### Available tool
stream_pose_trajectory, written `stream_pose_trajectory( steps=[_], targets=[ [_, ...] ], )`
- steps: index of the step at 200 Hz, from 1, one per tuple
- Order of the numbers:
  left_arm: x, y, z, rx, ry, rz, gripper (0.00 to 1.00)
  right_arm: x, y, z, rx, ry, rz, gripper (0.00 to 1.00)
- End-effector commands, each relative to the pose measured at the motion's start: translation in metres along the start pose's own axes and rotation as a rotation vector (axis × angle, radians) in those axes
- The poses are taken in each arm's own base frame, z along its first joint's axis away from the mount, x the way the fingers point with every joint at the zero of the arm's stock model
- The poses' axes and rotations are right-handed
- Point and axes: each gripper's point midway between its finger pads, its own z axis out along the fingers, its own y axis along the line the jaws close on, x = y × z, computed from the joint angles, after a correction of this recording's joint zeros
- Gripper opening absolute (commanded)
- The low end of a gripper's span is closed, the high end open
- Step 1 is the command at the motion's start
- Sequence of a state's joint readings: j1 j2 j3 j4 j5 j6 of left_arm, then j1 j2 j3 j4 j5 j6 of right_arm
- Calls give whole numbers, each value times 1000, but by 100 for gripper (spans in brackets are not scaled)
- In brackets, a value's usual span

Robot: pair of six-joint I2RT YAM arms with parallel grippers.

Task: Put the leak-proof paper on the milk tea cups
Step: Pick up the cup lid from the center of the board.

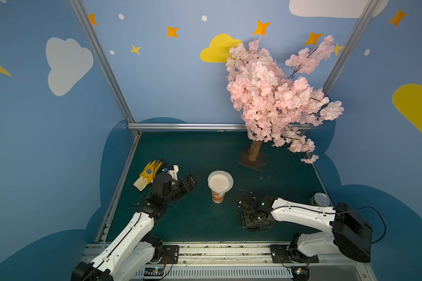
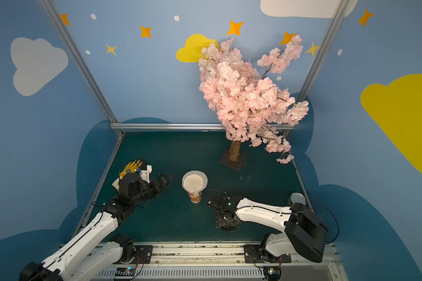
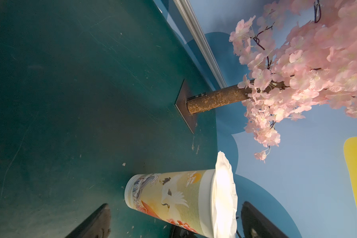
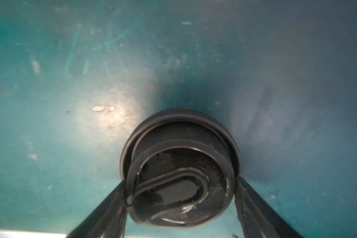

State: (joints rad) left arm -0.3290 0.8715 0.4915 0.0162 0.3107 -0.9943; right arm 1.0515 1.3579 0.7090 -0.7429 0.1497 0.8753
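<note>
On the milk tea cup (image 1: 217, 195) lies the leak-proof paper (image 1: 220, 181). My left gripper (image 1: 193, 180) stands wide and empty. My right gripper (image 4: 180, 182) straddles a black lid (image 4: 179, 144); I cannot tell if it grips.

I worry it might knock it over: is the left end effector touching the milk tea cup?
Apart. A top view shows bare green table between the open left end effector and the milk tea cup.

The blue walls (image 1: 156, 80), painted with white and yellow clouds, orange stars and pale dots, enclose a dark green scuffed tabletop (image 1: 205, 150). Silver aluminium frame rails (image 1: 188, 126) line its back edge and rise at the corners. An artificial pink blossom tree (image 1: 273, 97) stands at the back right.
</note>
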Motion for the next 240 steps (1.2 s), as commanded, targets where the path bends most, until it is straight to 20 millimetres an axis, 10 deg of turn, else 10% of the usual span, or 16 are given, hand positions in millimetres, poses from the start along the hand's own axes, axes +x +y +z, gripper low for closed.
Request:
stream_pose_trajectory(
  steps=[1, 240],
  targets=[
    [-7, -16, -3, 41, -12, 29, 97, 4, -18, -1, 61, -5, 33, 80],
    [-6, -14, -2, 30, -4, 21, 96, 14, -41, 14, 50, 35, 153, 72]
  ],
)
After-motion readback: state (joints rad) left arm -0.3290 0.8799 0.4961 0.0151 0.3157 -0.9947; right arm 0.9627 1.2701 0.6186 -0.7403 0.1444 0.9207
